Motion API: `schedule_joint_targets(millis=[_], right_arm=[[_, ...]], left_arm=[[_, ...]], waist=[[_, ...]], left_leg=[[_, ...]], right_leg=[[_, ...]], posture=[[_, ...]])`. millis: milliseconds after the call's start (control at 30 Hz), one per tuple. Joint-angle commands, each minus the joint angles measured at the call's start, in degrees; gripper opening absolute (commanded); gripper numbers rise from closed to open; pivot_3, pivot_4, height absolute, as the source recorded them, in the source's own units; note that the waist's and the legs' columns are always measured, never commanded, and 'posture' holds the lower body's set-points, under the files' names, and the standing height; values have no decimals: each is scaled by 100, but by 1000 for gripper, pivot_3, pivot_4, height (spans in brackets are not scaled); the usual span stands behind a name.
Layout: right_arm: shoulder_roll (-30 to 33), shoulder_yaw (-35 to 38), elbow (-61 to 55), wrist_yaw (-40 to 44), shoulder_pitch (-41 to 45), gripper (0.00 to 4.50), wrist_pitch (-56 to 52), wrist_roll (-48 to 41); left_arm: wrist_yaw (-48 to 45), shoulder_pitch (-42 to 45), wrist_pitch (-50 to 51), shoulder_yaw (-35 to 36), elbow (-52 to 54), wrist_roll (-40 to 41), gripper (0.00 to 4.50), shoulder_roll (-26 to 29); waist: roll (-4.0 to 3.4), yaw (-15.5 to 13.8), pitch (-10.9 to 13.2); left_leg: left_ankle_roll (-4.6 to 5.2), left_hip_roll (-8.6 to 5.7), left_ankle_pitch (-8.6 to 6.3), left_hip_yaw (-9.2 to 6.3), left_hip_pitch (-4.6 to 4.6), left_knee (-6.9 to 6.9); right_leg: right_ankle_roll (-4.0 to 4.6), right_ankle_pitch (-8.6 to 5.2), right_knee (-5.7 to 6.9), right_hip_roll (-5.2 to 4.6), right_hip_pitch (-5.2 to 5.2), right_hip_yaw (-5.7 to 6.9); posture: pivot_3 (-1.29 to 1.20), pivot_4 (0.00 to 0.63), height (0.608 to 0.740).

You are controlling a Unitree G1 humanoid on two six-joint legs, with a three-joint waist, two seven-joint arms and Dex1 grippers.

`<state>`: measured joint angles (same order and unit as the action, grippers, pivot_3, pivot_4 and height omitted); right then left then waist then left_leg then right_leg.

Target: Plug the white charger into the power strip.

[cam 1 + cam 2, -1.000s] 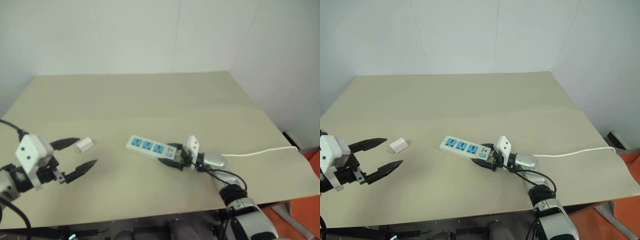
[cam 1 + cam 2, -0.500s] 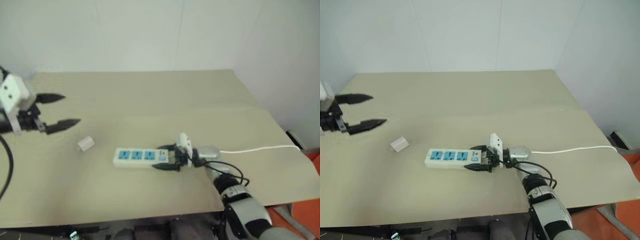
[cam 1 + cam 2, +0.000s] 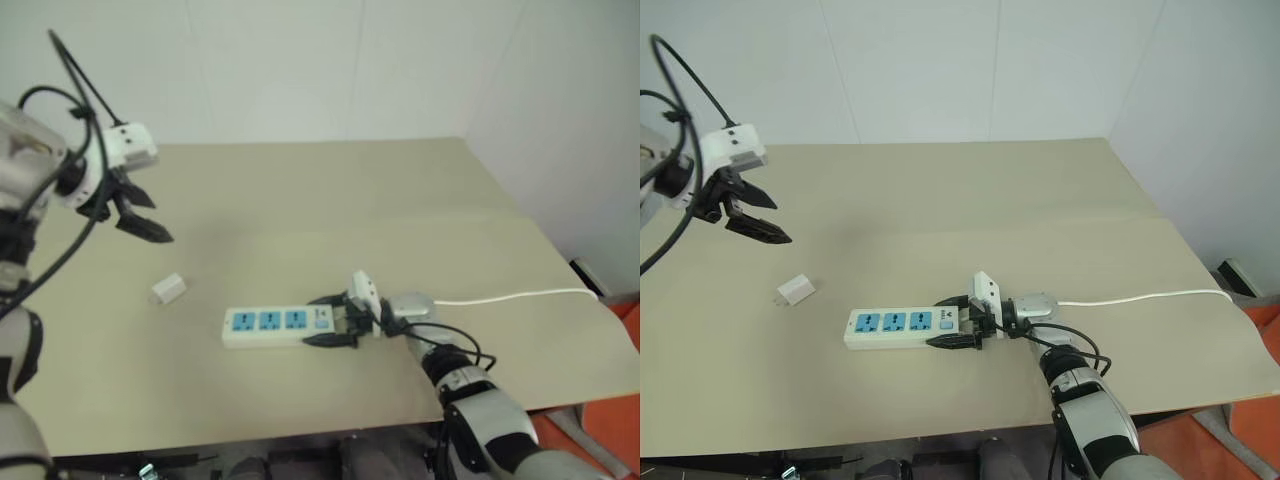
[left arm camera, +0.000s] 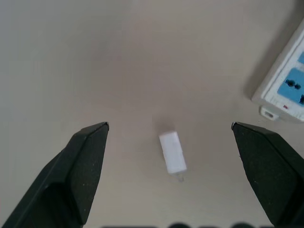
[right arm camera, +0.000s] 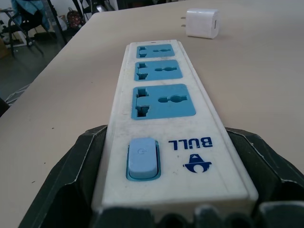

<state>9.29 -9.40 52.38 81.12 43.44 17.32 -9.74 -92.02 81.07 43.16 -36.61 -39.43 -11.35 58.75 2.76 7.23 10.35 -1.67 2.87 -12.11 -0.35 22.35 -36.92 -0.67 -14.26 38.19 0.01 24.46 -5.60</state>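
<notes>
Lying flat on the beige counter (image 3: 1090, 190): white charger (image 3: 795, 290), loose, near the free end of the power strip (image 3: 902, 327), not touching it. Strip stretched across the counter, three blue sockets up, thin white cord (image 3: 1150, 297) running off toward the right edge.

Right hand (image 3: 958, 320) clamped across the strip's switch end, a black finger down each long side. Left hand (image 3: 752, 213) raised above the counter beyond the charger, fingers spread wide, holding nothing.

Handling, judged: charger small, rigid, light, smooth-sided; likely to skid or tip if nudged by one finger first. Best taken across the two broad faces, prongs left clear. Strip stiff but light, hence the pinning by the right hand.

View differences: right wrist view gives the prongs on the charger (image 5: 203, 23) pointing sideways, to the left, plus switch button (image 5: 142, 158) and socket slot shapes. Left wrist view looks down, with the charger (image 4: 172, 152) centred between the open fingers and the strip's end at the edge. Head views alone give the height of the left hand.
</notes>
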Motion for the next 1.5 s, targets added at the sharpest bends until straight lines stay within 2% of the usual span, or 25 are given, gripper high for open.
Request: schedule_joint_targets(millis=[33,133,233,600,900,1167,1500], right_arm=[[-96,-76,42,40,18,3430,20,114],[-104,-67,24,25,14,3430,12,117],[-84,-80,-14,30,-11,3430,4,134],[-30,-99,-107,-21,-76,3430,-10,163],[-46,-114,-274,-150,-217,3430,-15,176],[-37,-130,-600,-283,-485,3430,-126,146],[-36,-172,-830,-401,-640,3430,-229,150]], left_arm=[[-48,616,439,-572,-933,-493,4500,-406],[-48,788,574,-1050,-1295,-477,4500,-657],[-48,685,599,-1284,-1286,-244,4500,-649],[-48,75,405,-1437,-1408,-457,4500,-728],[102,-462,-24,-1241,-1771,-1092,4500,-1181],[703,-349,-403,-798,-2626,-1346,4500,-1738],[1327,-330,-649,-347,-3184,-1565,4500,-2150]], waist=[[0,-3,1],[1,14,2],[0,23,3],[1,-4,3],[1,-12,3],[2,-22,2],[4,-36,1]], left_leg=[[0,0,0,-5,1,-1],[0,1,0,-7,3,-1],[1,3,-1,-7,4,0],[0,2,0,-12,7,-4],[0,1,0,-13,3,-5],[0,0,0,-14,3,-8],[0,-2,0,-17,6,-9]], right_leg=[[0,0,2,2,1,2],[0,0,3,4,4,0],[0,0,5,6,6,-5],[0,0,13,6,8,-4],[1,0,21,6,7,-4],[1,0,24,6,6,-4],[0,0,24,5,4,-2]], posture=[[0,150,740],[0,150,740],[0,150,740],[0,150,740],[0,150,740],[0,150,740],[0,150,740]])
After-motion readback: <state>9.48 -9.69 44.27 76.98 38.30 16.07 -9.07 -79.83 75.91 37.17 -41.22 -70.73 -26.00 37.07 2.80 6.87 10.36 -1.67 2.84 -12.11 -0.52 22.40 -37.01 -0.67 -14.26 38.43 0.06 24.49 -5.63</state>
